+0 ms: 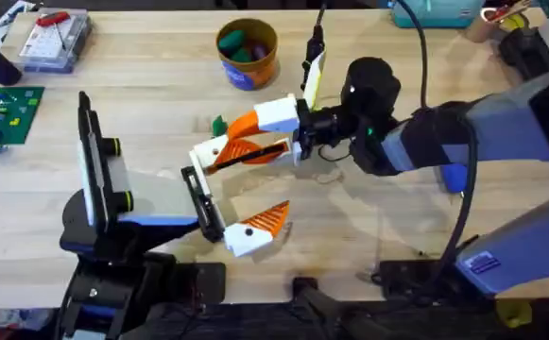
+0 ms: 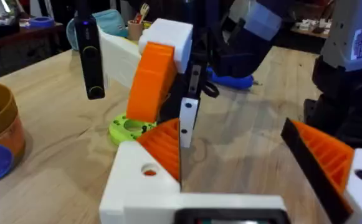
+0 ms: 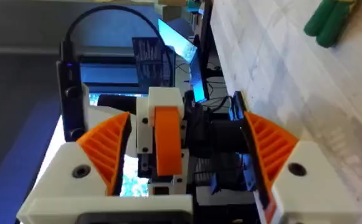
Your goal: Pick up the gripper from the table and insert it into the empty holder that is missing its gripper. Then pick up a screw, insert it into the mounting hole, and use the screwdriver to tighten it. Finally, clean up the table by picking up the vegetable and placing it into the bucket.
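As I read it, right gripper (image 3: 185, 121): spread wide, left gripper's finger centred in the gap, unclamped.
Left gripper (image 2: 230, 137): released, close by.
Vegetable (image 1: 219, 124): on table, near bucket (image 1: 247, 52).
Risk: crowded fingers colliding, knocking that finger askew.

We count two robot arms at the table: the left arm (image 1: 113, 203) and the right arm (image 1: 463, 142). The left gripper (image 2: 230, 130) has two fingers (image 2: 162, 155), each white with an orange ribbed pad, and the right gripper (image 3: 185, 118) has two more of the same kind (image 3: 103, 146). We see no separate orange-and-white finger piece (image 3: 168, 146). There is one orange-tan bucket (image 1: 248, 66), one small green vegetable (image 1: 219, 125) on the table, one yellow-green disc (image 2: 131, 127), one clear plastic box (image 1: 55, 40) and one green board (image 1: 5, 109).
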